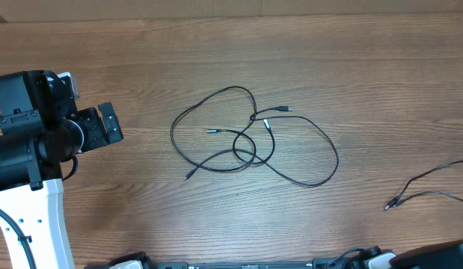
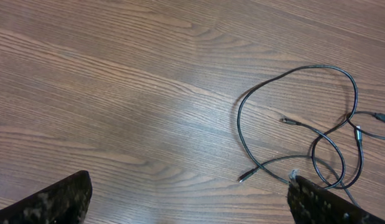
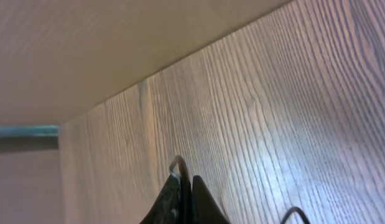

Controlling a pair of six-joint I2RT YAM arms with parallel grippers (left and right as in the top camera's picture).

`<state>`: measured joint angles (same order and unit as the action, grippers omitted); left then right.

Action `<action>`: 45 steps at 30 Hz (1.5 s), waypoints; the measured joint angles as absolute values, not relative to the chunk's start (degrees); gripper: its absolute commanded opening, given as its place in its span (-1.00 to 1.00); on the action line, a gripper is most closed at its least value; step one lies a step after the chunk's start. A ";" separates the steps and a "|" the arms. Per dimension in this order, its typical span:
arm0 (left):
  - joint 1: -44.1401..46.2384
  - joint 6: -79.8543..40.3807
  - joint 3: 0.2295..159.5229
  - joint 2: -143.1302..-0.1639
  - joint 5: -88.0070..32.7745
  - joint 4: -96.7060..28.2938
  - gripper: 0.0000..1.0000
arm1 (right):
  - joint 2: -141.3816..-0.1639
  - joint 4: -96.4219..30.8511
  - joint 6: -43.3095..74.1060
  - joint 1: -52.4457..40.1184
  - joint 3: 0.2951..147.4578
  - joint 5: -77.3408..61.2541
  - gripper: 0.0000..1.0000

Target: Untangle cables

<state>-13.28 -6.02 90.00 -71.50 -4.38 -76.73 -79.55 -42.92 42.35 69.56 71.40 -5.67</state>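
Overhead view of a wooden table (image 1: 141, 60) with two robot arms. The tangled cables (image 1: 252, 118), thin black cords, lay near the centre of the table in several overlapping loops that crossed one another. Small plug ends (image 1: 286, 109) stuck out at about 1 o'clock of the bundle, and one more plug lay at its 7 o'clock. A separate cable (image 1: 390, 204) lay well apart at 4 o'clock of the table. Its two strands ran off the right edge and its plugs pointed toward the centre. The left tool (image 1: 115, 125) hung at 9 o'clock, well apart from the bundle and facing it. In the left wrist view its two dark fingers (image 2: 55, 202) sat at the bottom corners, spread wide with nothing between them, and the cable loops lay at 3 o'clock. In the right wrist view the right tool (image 3: 186, 186) had its fingers pressed together, with a black cord held between them. It sat high over bare table near the far edge. A short curve of black cord (image 3: 293, 210) showed at 5 o'clock.
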 measured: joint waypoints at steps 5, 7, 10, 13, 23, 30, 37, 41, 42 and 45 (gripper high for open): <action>-13.28 -6.02 90.00 -71.50 -4.40 -76.73 1.00 | -80.86 -41.56 45.50 75.40 71.40 -10.59 -0.81; -13.28 -6.02 90.00 -71.50 -4.40 -76.73 1.00 | -80.86 -41.04 46.19 76.23 71.40 -11.22 -0.29; -13.28 -6.02 90.00 -71.50 -4.40 -76.73 1.00 | -80.86 -40.60 47.20 77.41 71.40 -11.86 0.66; -13.28 -6.02 90.00 -71.50 -4.40 -76.73 1.00 | -80.86 -39.94 47.55 77.54 71.40 -12.12 1.00; -13.28 -6.02 90.00 -71.50 -4.40 -76.73 1.00 | -80.86 -40.18 47.62 77.25 71.40 -13.19 1.00; -13.28 -6.02 90.00 -71.50 -4.40 -76.73 1.00 | -80.86 -40.10 41.12 74.65 71.40 -20.75 1.00; -13.28 -6.02 90.00 -71.50 -4.40 -76.73 1.00 | -80.86 -40.40 30.02 65.49 71.40 -33.54 1.00; -13.28 -6.02 90.00 -71.50 -4.38 -76.73 1.00 | -80.86 -42.26 22.70 56.58 71.40 -37.32 1.00; -13.28 -6.02 90.00 -71.50 -4.38 -76.73 1.00 | -80.86 -42.78 20.99 54.57 71.40 -37.78 1.00; -13.28 -6.02 90.00 -71.50 -4.40 -76.73 1.00 | -80.86 -44.51 15.05 46.50 71.40 -38.87 1.00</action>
